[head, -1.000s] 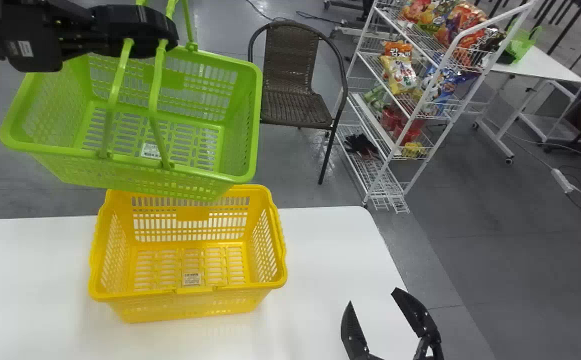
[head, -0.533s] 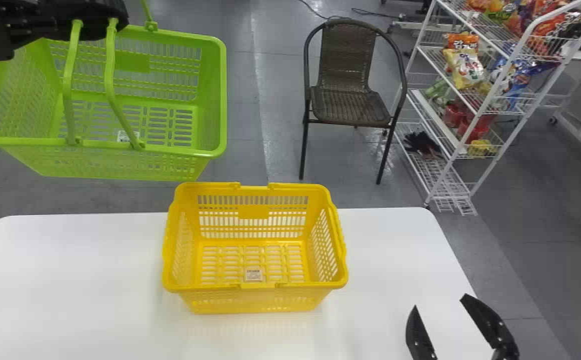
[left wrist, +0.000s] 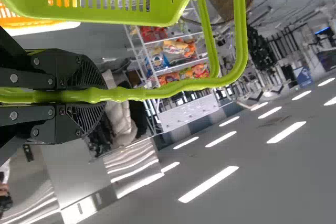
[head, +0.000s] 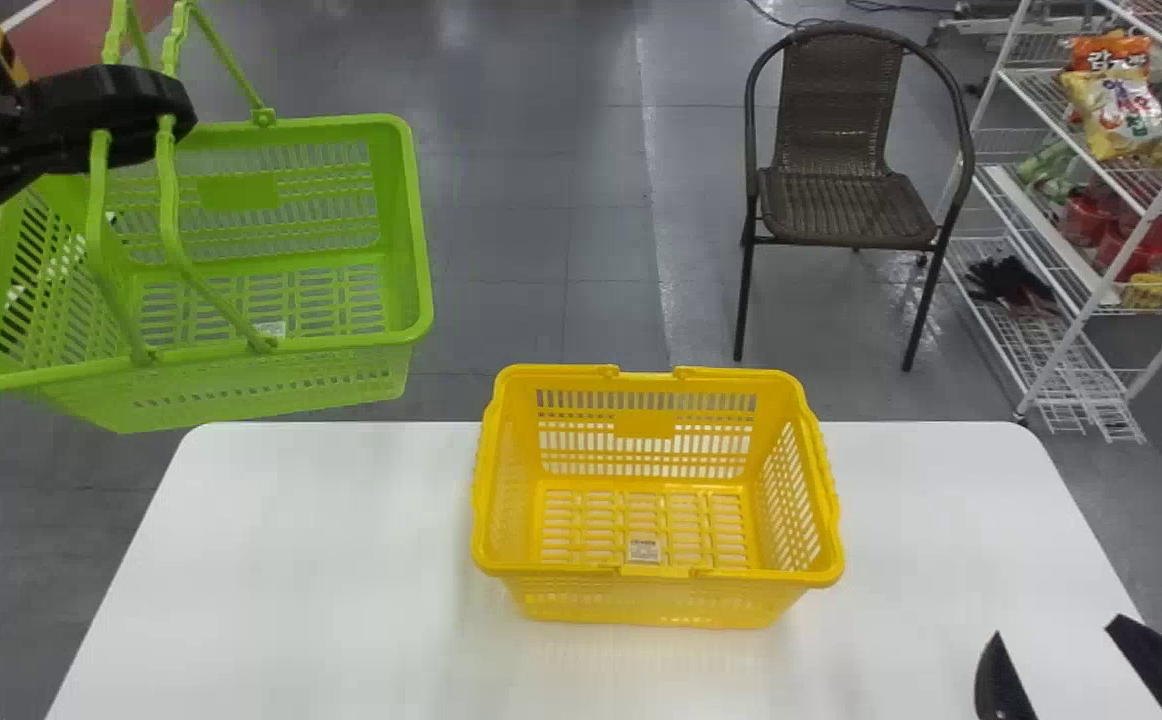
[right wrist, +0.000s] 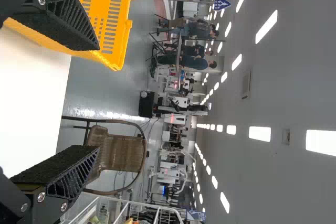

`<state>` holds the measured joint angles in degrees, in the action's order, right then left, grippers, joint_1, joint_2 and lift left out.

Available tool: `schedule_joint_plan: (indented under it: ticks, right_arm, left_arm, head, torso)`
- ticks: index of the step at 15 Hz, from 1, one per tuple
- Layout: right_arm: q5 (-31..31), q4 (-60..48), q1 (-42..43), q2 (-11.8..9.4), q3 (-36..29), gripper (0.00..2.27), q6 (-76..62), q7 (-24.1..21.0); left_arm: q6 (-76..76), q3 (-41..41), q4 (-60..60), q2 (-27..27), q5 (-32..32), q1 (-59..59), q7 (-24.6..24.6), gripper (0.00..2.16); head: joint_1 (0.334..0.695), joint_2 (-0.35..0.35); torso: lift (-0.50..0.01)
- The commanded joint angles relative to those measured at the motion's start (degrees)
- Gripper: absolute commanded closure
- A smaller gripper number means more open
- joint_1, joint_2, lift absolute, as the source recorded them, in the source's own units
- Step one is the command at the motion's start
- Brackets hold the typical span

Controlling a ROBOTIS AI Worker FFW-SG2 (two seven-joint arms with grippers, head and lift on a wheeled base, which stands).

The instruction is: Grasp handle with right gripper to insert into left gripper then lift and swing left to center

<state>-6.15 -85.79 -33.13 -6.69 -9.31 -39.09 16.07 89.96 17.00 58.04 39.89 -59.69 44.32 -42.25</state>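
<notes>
Head view crops the right claw (head: 1057, 627) below.

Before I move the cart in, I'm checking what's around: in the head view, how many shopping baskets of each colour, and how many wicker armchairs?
Green shopping basket: 1
Yellow shopping basket: 1
Wicker armchair: 1
Total: 3

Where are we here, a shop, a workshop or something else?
Perhaps a robotics lab or workshop with a mock shop corner: a wire rack holds snack bags, shopping baskets are out, and behind stretches a big hall with rows of ceiling lights.
</notes>
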Motion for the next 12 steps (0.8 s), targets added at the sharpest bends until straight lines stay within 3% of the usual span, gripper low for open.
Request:
schedule_joint_plan:
  ticks: [1, 5, 12]
  right_arm:
    - [0.0, 0.01, 0.18, -0.08, 0.09, 0.17, 0.2, 0.02]
    - [-0.09, 0.1, 0.44, -0.08, -0.09, 0.17, 0.55, 0.02]
    - [-0.62, 0.1, 0.44, -0.17, -1.32, 0.17, 0.9, 0.02]
  left_arm:
    - [0.07, 3.39, 2.25, 2.74, -0.07, -4.95, -0.72, 2.01]
    - [0.07, 10.07, 6.82, 5.02, -0.78, -15.14, -2.39, 2.01]
    - [0.07, 23.87, 20.09, 4.58, -4.03, -37.03, -4.5, 2.01]
  head:
    - [0.695, 0.077]
    - [0.695, 0.155]
    - [0.695, 0.204]
  torso:
    - [0.0]
    - [0.0]
    - [0.0]
